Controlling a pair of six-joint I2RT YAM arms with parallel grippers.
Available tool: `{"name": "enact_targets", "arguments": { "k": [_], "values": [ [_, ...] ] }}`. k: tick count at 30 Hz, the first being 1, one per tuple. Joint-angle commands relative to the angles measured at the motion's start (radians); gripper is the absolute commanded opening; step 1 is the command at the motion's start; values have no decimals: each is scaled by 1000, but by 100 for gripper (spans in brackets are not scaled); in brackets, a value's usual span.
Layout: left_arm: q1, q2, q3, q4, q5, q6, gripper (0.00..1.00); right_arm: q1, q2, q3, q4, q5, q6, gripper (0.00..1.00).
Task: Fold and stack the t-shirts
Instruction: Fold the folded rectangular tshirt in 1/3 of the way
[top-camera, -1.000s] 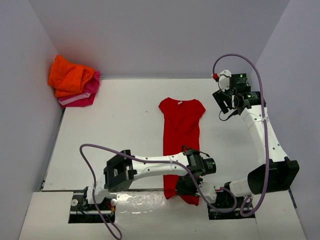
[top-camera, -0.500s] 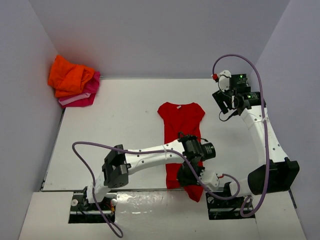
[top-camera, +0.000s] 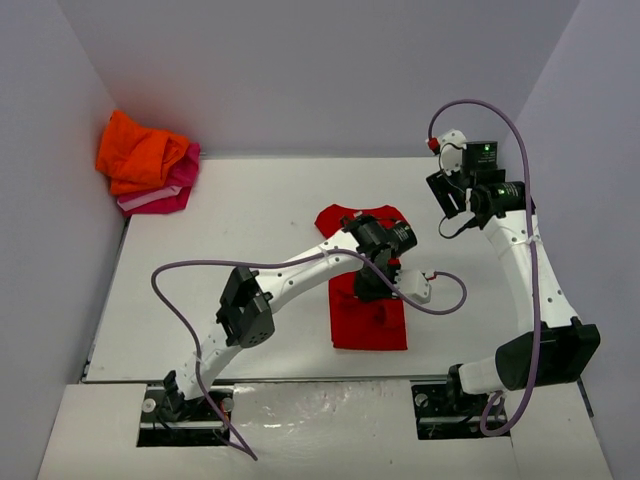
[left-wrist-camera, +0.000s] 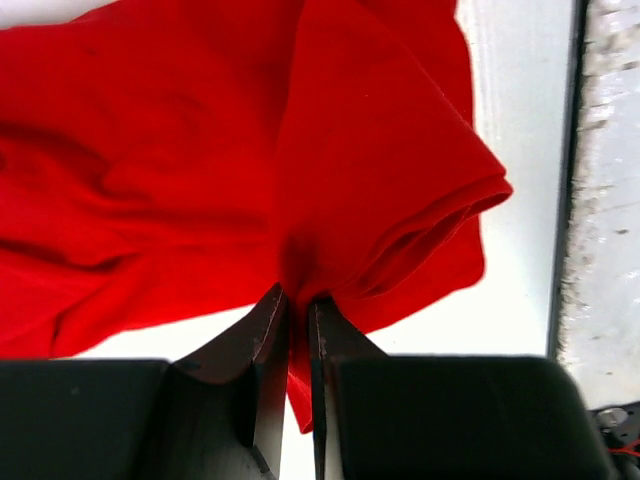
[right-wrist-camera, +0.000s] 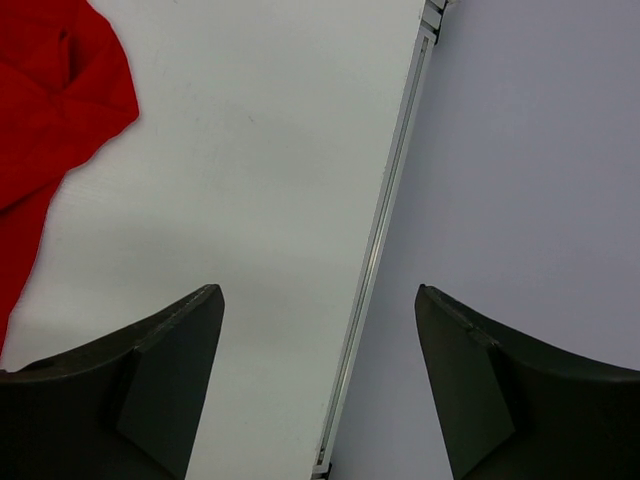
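So the red t-shirt is laid out in the middle of the bench, collar toward the far side. A bunched fold of it is pinched by the left hand, whose fingers are pressed together on the cloth. That fold is held up just over the rest of the shirt. The right hand is spread wide with nothing in it and is held over bare bench near the right edge, apart from the shirt. The orange t-shirt is heaped on the pink one in the far left corner.
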Motion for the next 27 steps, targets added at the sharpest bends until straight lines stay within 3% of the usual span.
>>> {"name": "enact_targets", "arguments": {
  "k": [1, 8, 27],
  "values": [
    [4, -9, 26, 42, -27, 56, 0, -4, -37, 20, 76, 19, 17, 74],
    [49, 80, 105, 48, -14, 65, 0, -4, -26, -7, 93, 29, 10, 74],
    [101, 118, 232, 63, -64, 90, 0, -4, 5, -22, 130, 22, 21, 73]
  ]
}}
